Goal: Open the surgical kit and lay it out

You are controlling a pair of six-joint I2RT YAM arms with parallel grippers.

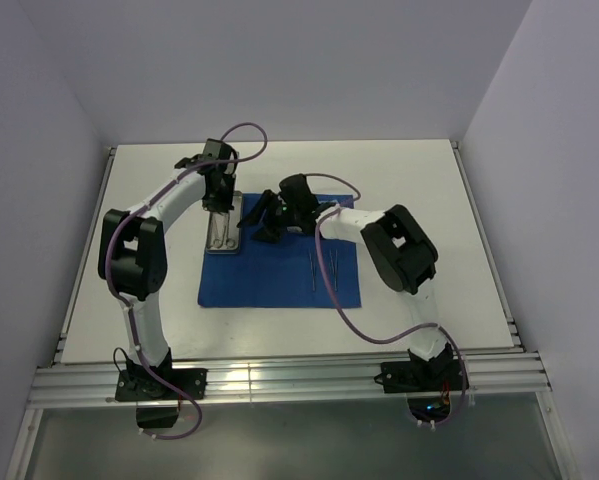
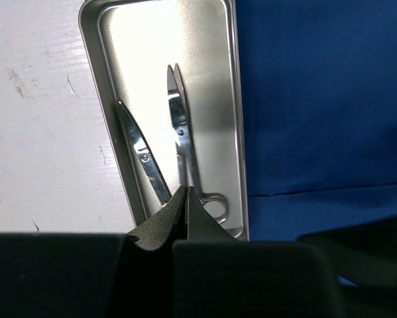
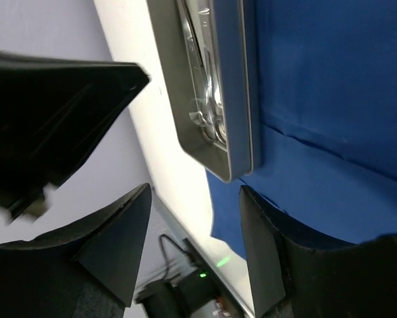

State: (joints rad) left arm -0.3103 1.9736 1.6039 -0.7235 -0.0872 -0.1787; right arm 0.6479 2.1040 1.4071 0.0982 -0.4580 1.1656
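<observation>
My left gripper [image 2: 185, 202] is pinched shut over the tray [image 2: 92, 40]. The two scissors [image 2: 179, 126] run lengthwise straight ahead, ring handles nearest my tips. My right gripper [image 3: 195, 199], fingers apart, hovers over the blue cloth [image 2: 317, 99] beside the tray.

- Top external: sitting high above and behind the arm bases, looking down toward 12 o'clock. It is standing far off and taking in the whole table [image 1: 429, 200]. The steel tray [image 1: 223, 251] is lying at 9 to 10 o'clock of centre, at the blue cloth [image 1: 269, 285] edge.
- Left wrist: hanging close over the tray, looking down past the left gripper [image 2: 185, 192].
- Right wrist: riding very near and strongly tilted, looking past the right gripper [image 3: 195, 192].
- Shared: all three are showing the tray and adjoining cloth.
</observation>
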